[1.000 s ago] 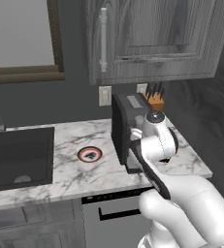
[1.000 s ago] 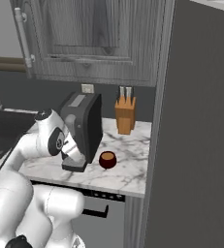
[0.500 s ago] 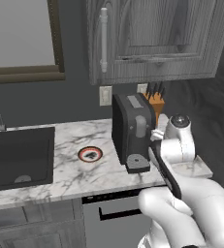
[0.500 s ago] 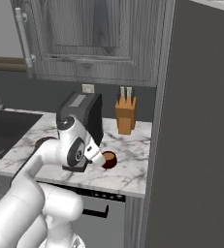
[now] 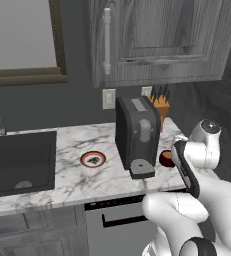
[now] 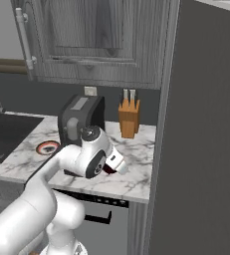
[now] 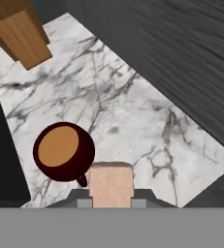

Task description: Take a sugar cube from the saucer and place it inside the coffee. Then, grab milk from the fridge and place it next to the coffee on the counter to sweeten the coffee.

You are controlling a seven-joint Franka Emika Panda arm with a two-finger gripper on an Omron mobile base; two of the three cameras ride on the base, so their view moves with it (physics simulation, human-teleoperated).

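In the hand view a pale sugar cube (image 7: 111, 183) sits pinched between the fingertips of my gripper (image 7: 111, 197), which is shut on it. The coffee (image 7: 63, 151), a dark red cup with a tan inside, stands on the white marble counter (image 7: 133, 111) just beside and below the cube. From the base views, my gripper (image 5: 181, 161) (image 6: 117, 166) hangs right of the coffee machine, over the coffee (image 5: 165, 158) (image 6: 107, 172). The orange-rimmed saucer (image 5: 93, 159) (image 6: 48, 147) lies left of the machine. The milk and the fridge are out of view.
A tall black coffee machine (image 5: 137, 137) (image 6: 79, 124) stands between saucer and cup. A wooden knife block (image 5: 159, 106) (image 6: 128, 119) is at the back wall. A black sink (image 5: 17, 162) lies left. A tall dark grey panel (image 6: 201, 139) bounds the counter on the right.
The arm has swung right from in front of the coffee machine to above the cup at the counter's right end, its fingers staying shut.
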